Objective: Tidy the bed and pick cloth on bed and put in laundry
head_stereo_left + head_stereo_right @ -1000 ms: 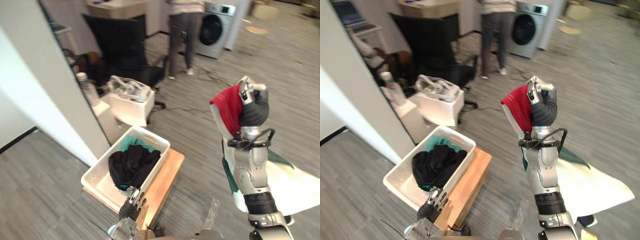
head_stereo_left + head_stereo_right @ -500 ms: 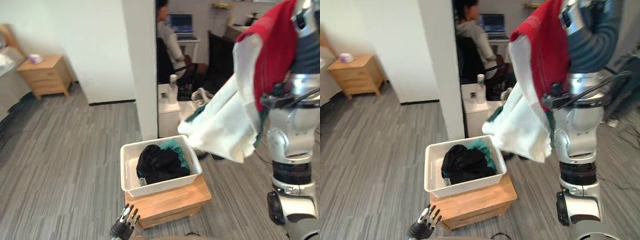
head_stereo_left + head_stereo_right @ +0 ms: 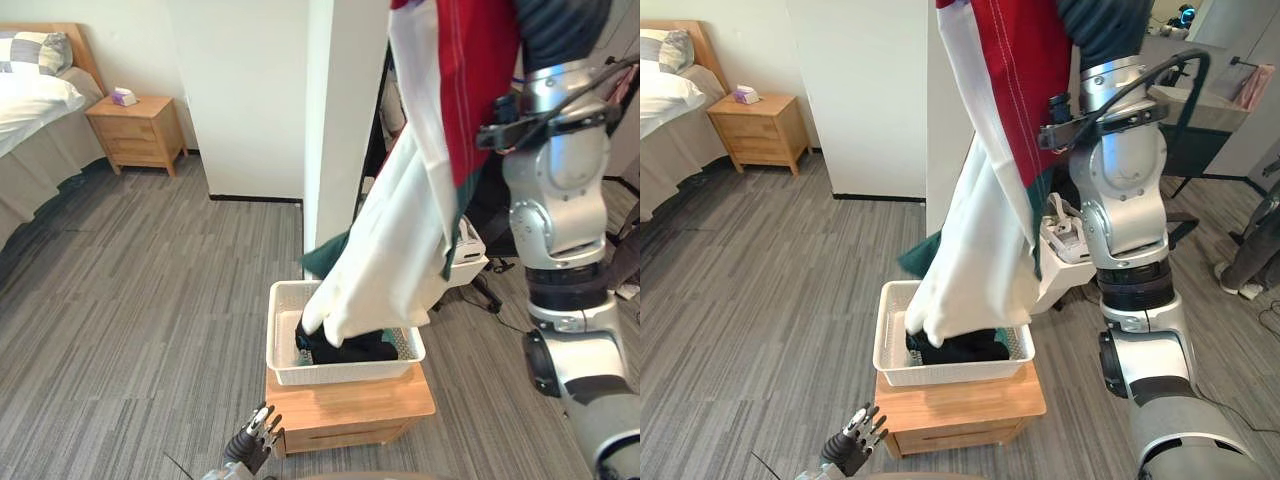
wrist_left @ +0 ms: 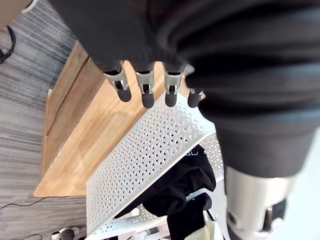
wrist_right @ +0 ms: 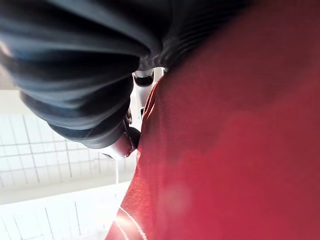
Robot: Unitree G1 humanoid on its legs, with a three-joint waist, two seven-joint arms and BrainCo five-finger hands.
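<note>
Left hand [image 4: 145, 90] being held low near wooden stand's [image 3: 350, 405] front left corner, fingers straight, spread, empty. White basket [image 3: 283, 345] being carried on stand top, dark clothes [image 3: 960, 348] inside. Red, white and green cloth [image 3: 400, 240] being gripped high by right hand [image 5: 122, 142]; white hem being dangled over basket's middle.

1. Bedroom in a home-like flat; bed [image 3: 25, 112] with white bedding, checked pillow [image 3: 32, 50] and wooden headboard [image 3: 86, 52] at far left;
2. wooden nightstand [image 3: 135, 135] with drawers just beside the bed; tissue box [image 3: 124, 97] on top;
3. white perforated laundry basket [image 3: 340, 373] holding dark clothes [image 3: 350, 349], set on a low wooden stand [image 3: 350, 407];
4. grey plank floor [image 3: 150, 300]; plain white wall [image 3: 245, 90].
</note>
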